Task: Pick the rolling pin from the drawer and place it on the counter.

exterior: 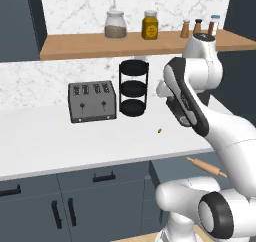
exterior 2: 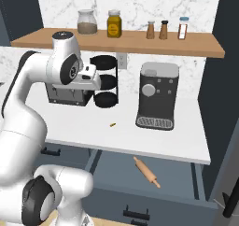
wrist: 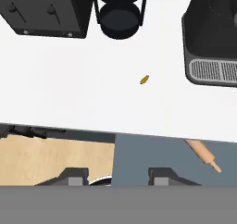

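The rolling pin [exterior: 206, 167] [exterior 2: 145, 171] [wrist: 202, 155], light-brown wood with thin handles, lies at an angle on the floor of the open drawer [exterior 2: 112, 171] [wrist: 148, 156], near the middle of its width. The blue-grey drawer is pulled out below the white counter [exterior: 75, 141] [exterior 2: 88, 124] [wrist: 69, 93]. My gripper [wrist: 119, 176] hangs high above the counter's front edge, looking down, open with nothing between its fingertips [wrist: 74, 174]. In the hand view the pin lies to the right of the gripper, apart from it.
On the counter stand a dark toaster [exterior: 92, 101], a black tiered rack [exterior: 133, 88] and a coffee machine [exterior 2: 158, 95]. A small yellow bit [wrist: 144, 79] lies mid-counter. A wooden wall shelf [exterior: 100, 45] with jars runs above. Cabinet doors [exterior: 60, 211] sit below.
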